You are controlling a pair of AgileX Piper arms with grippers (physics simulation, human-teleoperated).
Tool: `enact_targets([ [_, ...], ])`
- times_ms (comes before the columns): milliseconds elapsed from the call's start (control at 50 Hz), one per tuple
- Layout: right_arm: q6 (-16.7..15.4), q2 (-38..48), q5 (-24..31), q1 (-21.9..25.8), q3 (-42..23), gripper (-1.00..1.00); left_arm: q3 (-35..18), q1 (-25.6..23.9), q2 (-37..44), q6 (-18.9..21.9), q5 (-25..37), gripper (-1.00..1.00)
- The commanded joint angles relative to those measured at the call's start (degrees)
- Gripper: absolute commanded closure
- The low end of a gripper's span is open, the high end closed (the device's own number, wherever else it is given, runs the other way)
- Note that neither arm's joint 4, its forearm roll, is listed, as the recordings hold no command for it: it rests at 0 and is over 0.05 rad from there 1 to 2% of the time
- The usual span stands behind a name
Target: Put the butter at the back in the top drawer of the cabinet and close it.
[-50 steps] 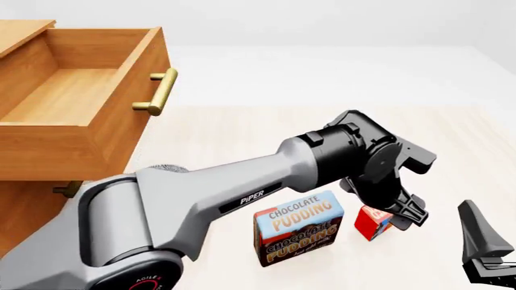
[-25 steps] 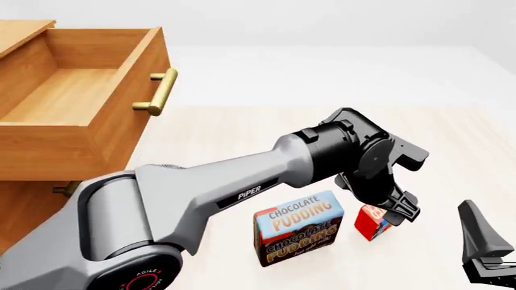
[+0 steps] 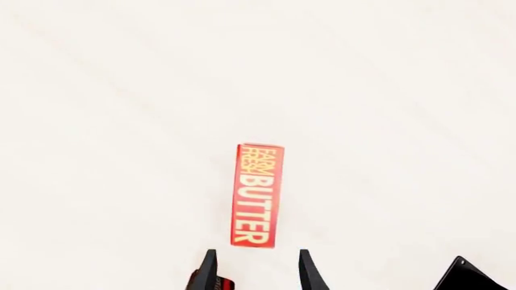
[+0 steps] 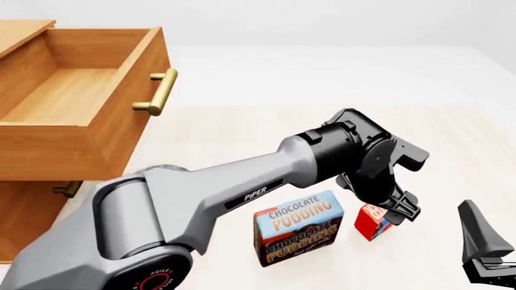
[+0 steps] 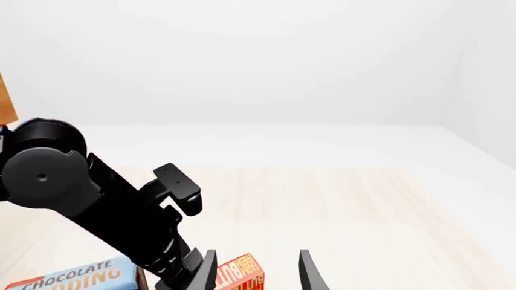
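The left pincer [image 3: 255,273] is seen open, its two dark fingertips spread to either side of the near end of the butter [image 3: 257,194], which has not yet been gripped. In the left wrist view the small red box lies lengthwise between the tips, its yellow lettering facing the camera. In the front view the butter [image 4: 373,220] stands on the pale surface [image 4: 451,157], just beside the larger chocolate pudding box [image 4: 298,228], with the left arm reaching over both. The right pincer [image 5: 256,269] is also held open, low at the surface's right, near the butter but apart from it. At the far left the top drawer [image 4: 72,115] of the cabinet [image 4: 24,205] is pulled fully out and looks empty, its brass handle [image 4: 159,92] pointing toward the arms. For a sound grasp, the left pincer is probably best lowered further so the fingertips straddle the box's long sides evenly before closing; care is needed to keep clear of the pudding box.
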Motion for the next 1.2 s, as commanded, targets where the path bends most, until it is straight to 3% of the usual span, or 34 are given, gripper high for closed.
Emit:
enact_targets([
  [20,0.00,0.00,0.00,0.00,0.00,-1.00,-0.75,0.17,0.60,0.08,0.36,-1.00],
  [620,0.00,0.00,0.00,0.00,0.00,-1.00,-3.54,0.38,2.17,0.45,1.66,-1.00],
  [1200,0.00,0.00,0.00,0.00,0.00,-1.00,-12.03,0.42,7.07,0.76,5.87,-1.00],
])
